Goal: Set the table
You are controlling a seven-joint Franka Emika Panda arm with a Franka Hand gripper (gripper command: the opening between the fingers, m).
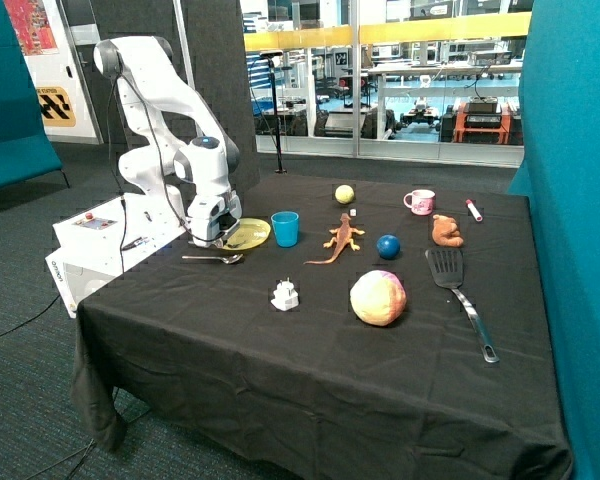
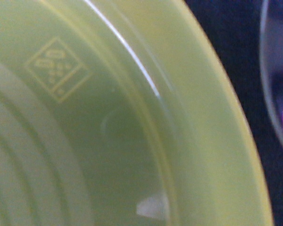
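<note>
- Jaws: I cannot tell their state; my gripper [image 1: 216,238] sits low at the edge of the yellow plate [image 1: 248,234], which fills my wrist view.
- Progress: plate, spoon [image 1: 213,258] and blue cup [image 1: 285,228] lie close together at my corner, so a setting seems begun; the pink mug [image 1: 419,202] and spatula [image 1: 458,295] remain well apart.
- Writing: a moulded diamond mark [image 2: 58,69] on the plate, unreadable.

Toy lizard [image 1: 340,238], balls, bear, marker on tablecloth [image 1: 310,350].
</note>
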